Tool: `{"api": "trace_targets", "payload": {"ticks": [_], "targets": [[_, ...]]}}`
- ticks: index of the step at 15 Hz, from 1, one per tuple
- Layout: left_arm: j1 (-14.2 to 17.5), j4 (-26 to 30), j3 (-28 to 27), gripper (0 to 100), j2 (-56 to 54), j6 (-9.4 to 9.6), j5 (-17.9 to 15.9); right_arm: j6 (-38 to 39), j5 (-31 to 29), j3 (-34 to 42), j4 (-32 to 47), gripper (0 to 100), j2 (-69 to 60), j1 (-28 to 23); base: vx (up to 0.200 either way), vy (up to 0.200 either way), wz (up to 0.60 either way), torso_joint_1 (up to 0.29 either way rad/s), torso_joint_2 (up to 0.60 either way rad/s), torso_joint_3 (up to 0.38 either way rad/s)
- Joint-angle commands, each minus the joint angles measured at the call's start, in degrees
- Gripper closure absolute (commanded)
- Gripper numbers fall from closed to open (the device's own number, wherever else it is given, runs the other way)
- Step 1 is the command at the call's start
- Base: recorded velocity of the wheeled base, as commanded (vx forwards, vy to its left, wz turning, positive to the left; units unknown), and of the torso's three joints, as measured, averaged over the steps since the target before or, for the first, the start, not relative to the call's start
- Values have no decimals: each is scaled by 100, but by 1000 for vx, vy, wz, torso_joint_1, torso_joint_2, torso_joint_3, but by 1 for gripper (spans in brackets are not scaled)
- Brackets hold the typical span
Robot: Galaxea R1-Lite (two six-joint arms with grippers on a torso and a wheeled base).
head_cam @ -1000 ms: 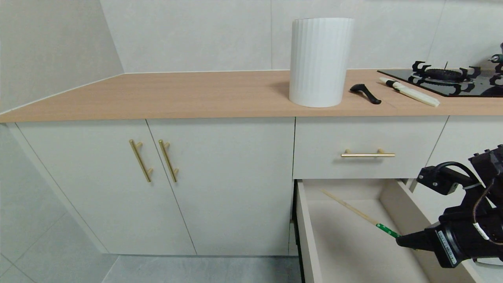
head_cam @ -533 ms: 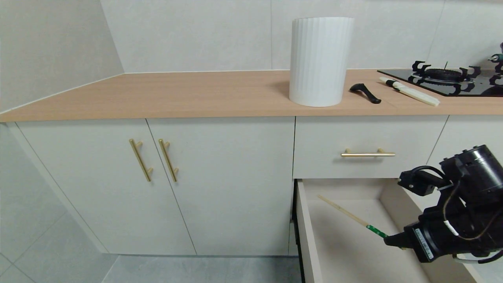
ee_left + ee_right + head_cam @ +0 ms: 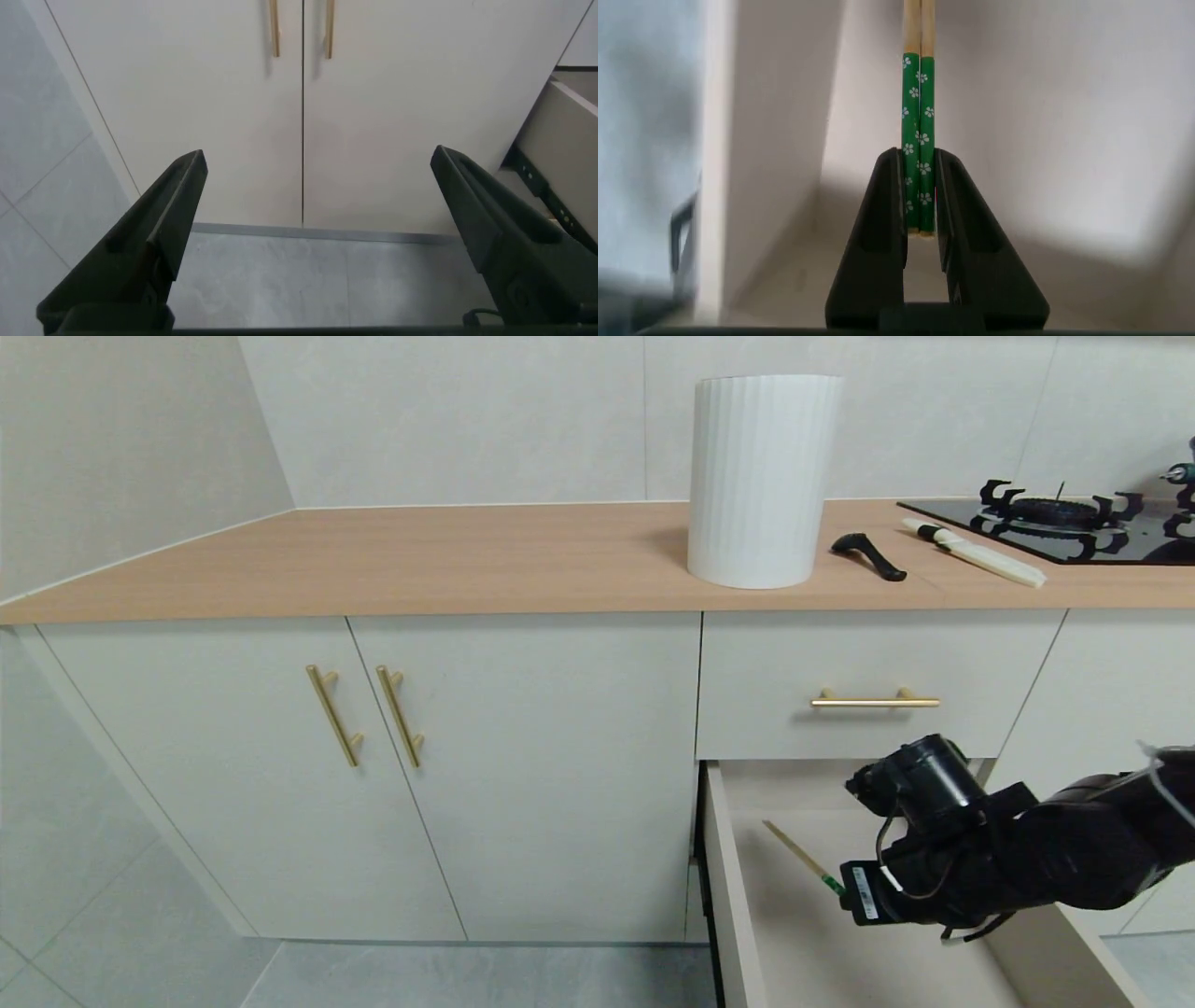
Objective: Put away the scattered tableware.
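Note:
A pair of wooden chopsticks (image 3: 801, 855) with green flowered ends (image 3: 916, 140) is held over the open lower drawer (image 3: 728, 896). My right gripper (image 3: 848, 889) is shut on their green ends, inside the drawer's opening, and the tips point toward the drawer's back left. In the right wrist view the right gripper (image 3: 921, 229) pinches both sticks side by side. A black-handled utensil (image 3: 868, 556) and a white knife (image 3: 976, 556) lie on the wooden counter (image 3: 420, 560). My left gripper (image 3: 318, 233) hangs open in front of the cabinet doors (image 3: 301, 103), above the floor.
A tall white ribbed cylinder (image 3: 758, 481) stands on the counter above the drawers. A black gas hob (image 3: 1064, 523) is at the far right. The upper drawer (image 3: 873, 686) with its gold handle is closed. Two cabinet doors with gold handles (image 3: 364, 714) are at left.
My right arm has swung left and deeper into the drawer, carrying the chopsticks with it. The sticks now point more toward the drawer's back left corner.

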Motion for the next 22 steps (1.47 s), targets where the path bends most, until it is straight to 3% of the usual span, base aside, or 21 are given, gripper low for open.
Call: {"api": "trace_targets", "payload": {"ticks": [1, 6, 14, 15, 22], "targets": [[1, 0, 0, 0, 2, -2, 4, 82, -307, 46, -217, 100, 833, 70, 0, 0, 0, 0, 0, 0], [1, 0, 0, 0, 2, -2, 4, 82, -333, 117, -1096, 100, 1633, 70, 0, 0, 0, 0, 0, 0], [1, 0, 0, 0, 2, -2, 4, 82, -342, 108, -1333, 100, 1827, 61, 0, 0, 0, 0, 0, 0], [1, 0, 0, 0, 2, -2, 4, 82, -342, 108, -1333, 0, 1818, 61, 0, 0, 0, 0, 0, 0], [1, -9, 0, 0, 2, -2, 4, 82, -324, 248, -1298, 0, 1211, 61, 0, 0, 0, 0, 0, 0]]}}
